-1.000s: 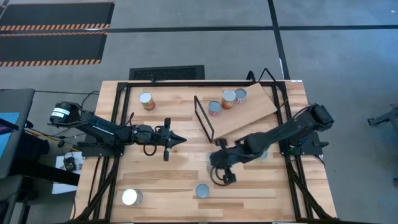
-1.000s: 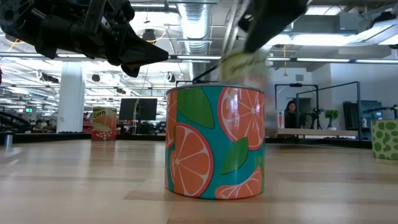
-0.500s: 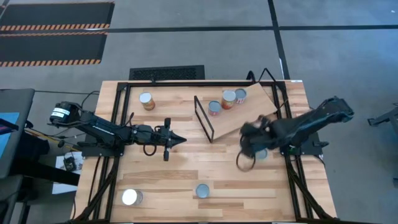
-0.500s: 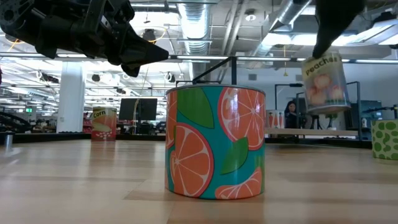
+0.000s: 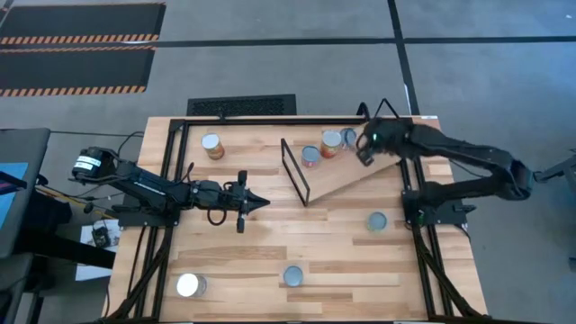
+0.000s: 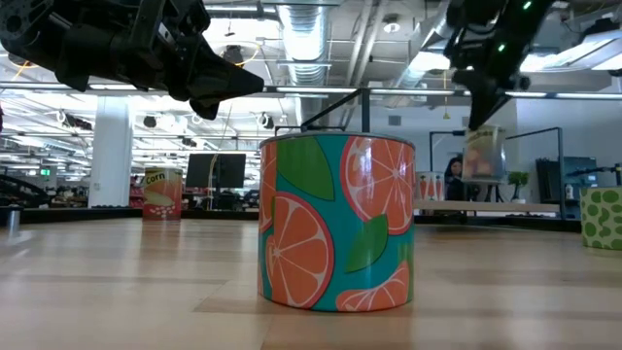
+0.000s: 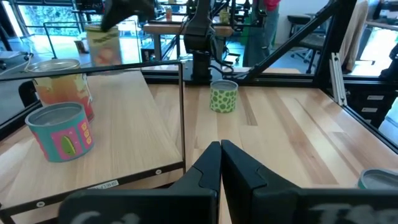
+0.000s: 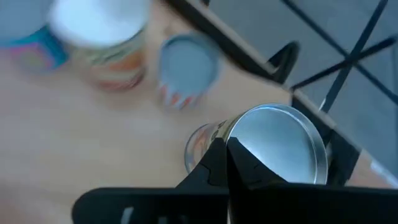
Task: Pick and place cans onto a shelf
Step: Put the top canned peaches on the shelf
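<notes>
My right gripper (image 5: 367,146) is shut on a peach-labelled can (image 6: 483,154) with a silver top (image 8: 280,146), held over the far end of the shelf (image 5: 360,169). The shelf is a tilted light-wood board with a black wire frame (image 5: 294,171) at its left end. Three cans (image 5: 310,156) (image 5: 331,143) (image 5: 348,137) stand on it. My left gripper (image 5: 261,202) is shut and empty, above the table left of the frame; it also shows in the left wrist view (image 7: 221,152). My right gripper holds the peach can at the rim of its top (image 8: 239,140), pinched between its two fingers. The fingers (image 8: 214,163) come from above and hide the exact contact. The can hangs below them, slightly tilted and clear of the shelf and the table.
Loose cans stand on the table: an orange-slice can (image 5: 293,275) near the front edge, a white-topped can (image 5: 188,285) front left, a corn can (image 5: 211,145) far left, a green dotted can (image 5: 377,221) right of centre. Black frame rails (image 5: 423,261) run along the table's sides.
My right gripper has carried the peach can from the table's near middle toward the right edge and then toward the far edge, up over the shelf's far end. The can has stayed hanging below the fingers, clear of the table.
</notes>
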You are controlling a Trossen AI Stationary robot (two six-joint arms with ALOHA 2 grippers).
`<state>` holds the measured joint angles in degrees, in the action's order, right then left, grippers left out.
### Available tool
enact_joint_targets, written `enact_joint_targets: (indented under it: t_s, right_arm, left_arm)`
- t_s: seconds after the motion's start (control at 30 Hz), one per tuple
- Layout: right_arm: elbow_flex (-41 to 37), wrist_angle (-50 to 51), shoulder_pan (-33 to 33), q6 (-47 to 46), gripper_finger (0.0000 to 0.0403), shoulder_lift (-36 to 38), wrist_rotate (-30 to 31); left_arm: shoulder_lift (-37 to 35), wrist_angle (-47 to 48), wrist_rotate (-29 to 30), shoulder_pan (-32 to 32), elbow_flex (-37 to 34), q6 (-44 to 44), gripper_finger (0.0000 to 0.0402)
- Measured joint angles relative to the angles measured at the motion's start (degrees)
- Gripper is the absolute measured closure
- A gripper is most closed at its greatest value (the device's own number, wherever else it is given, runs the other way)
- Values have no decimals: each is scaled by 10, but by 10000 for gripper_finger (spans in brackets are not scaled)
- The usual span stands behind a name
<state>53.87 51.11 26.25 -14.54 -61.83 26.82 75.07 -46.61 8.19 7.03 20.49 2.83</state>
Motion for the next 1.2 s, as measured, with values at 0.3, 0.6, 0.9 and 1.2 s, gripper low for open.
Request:
enact_joint_targets:
  t_s: [0.3,0.6,0.9,1.2]
  right_arm:
    - [-2,-107,143,133,400,-83,-77]
    - [1,-157,164,154,399,-135,-75]
    - [9,-160,167,161,395,-139,-90]
    - [12,-159,166,151,367,-139,-107]
  left_arm:
    - [0,0,1,0,0,0,401]
    - [0,0,2,0,0,0,401]
    - [0,0,2,0,0,0,401]
    - [0,0,2,0,0,0,401]
